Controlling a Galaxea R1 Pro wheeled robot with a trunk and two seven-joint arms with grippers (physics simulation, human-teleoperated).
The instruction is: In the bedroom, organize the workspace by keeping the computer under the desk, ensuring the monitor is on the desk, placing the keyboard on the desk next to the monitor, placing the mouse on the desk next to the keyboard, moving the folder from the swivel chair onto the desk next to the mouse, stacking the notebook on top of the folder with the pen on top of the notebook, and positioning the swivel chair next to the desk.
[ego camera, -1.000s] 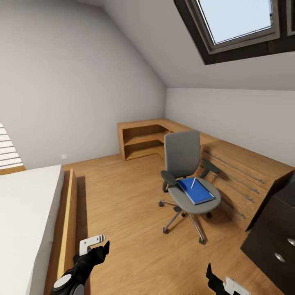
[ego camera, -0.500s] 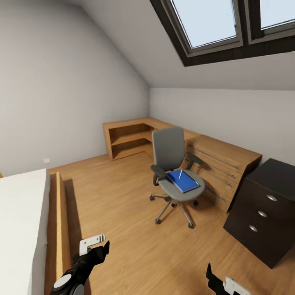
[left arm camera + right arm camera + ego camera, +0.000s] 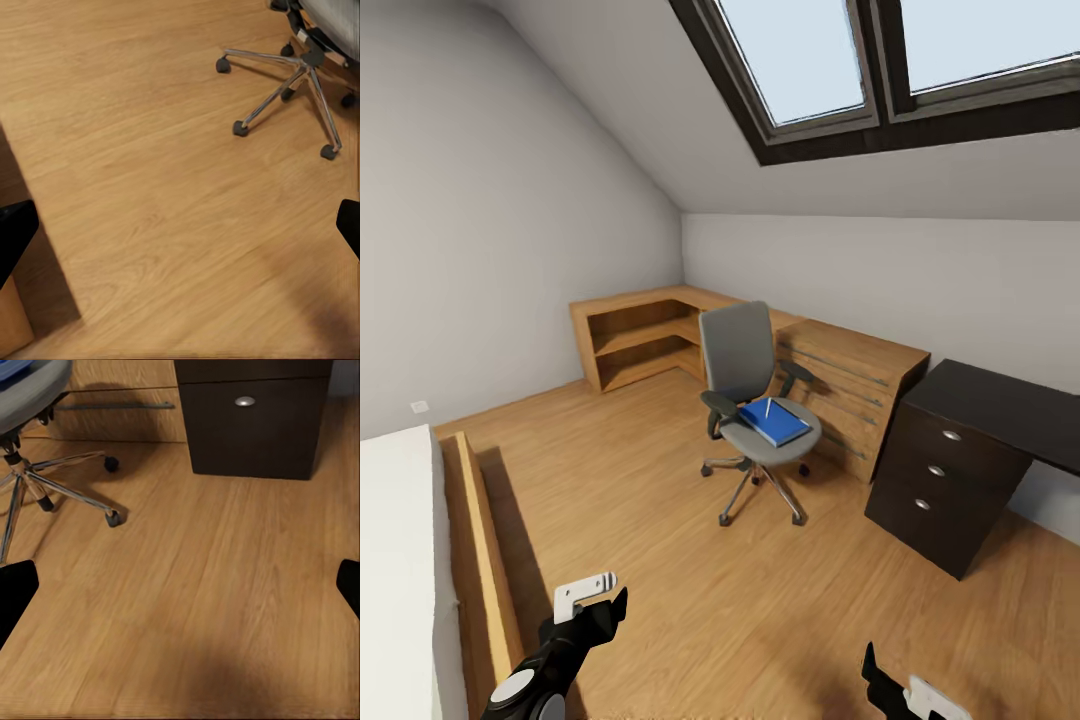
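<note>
The swivel chair (image 3: 750, 400) stands out on the wooden floor (image 3: 660, 520), in front of a low light-wood cabinet (image 3: 840, 385) that runs along the far wall under the skylights (image 3: 880, 60). On its seat lies the folder (image 3: 774, 422), flat and bright blue, with the pen (image 3: 767, 407) resting across its far edge as a thin pale stick; whether a notebook sits between them is too small to tell. To the chair's right, apart from it, stands the counter (image 3: 1000, 400), its black top reaching along the wall and its dark three-drawer unit (image 3: 935, 470) with round silver knobs set on the floor just beside the cabinet's end. A bed (image 3: 400, 560) with a wooden side rail lies at the left. The left gripper (image 3: 592, 600) hangs low over the floor with its fingers spread wide and nothing between them; the right gripper (image 3: 180, 585) does the same, its fingers far apart above bare boards, facing the chair's chrome base and the lowest drawer.
</note>
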